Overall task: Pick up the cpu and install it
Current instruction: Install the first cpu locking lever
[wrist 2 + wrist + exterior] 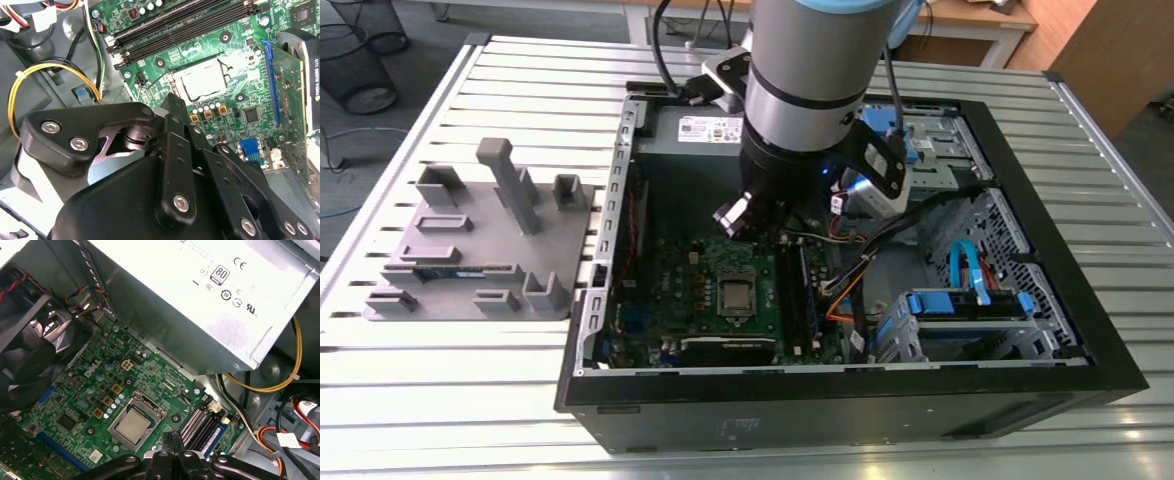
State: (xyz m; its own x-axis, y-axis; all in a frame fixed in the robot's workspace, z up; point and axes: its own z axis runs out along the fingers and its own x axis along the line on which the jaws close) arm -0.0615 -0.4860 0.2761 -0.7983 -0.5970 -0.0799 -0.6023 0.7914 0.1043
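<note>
Exterior view: the arm is reaching down into the open computer case (1067,380) on the slatted table (480,400), its gripper (767,228) hanging just above the green motherboard (687,275). The cpu (736,296) is lying flat in its socket (136,421) on the board, apart from the gripper; both wrist views are showing its silvery top (202,81) (133,425). The fingers are closed, with nothing between them. A grey holder tray (454,250) is sitting beside the case, towards the exterior view's left.

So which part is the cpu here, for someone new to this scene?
Start at the open computer case and find the green motherboard on its floor. The cpu is the small silvery square seated in the metal-framed socket near the board's middle, beside the long black memory slots.
</note>
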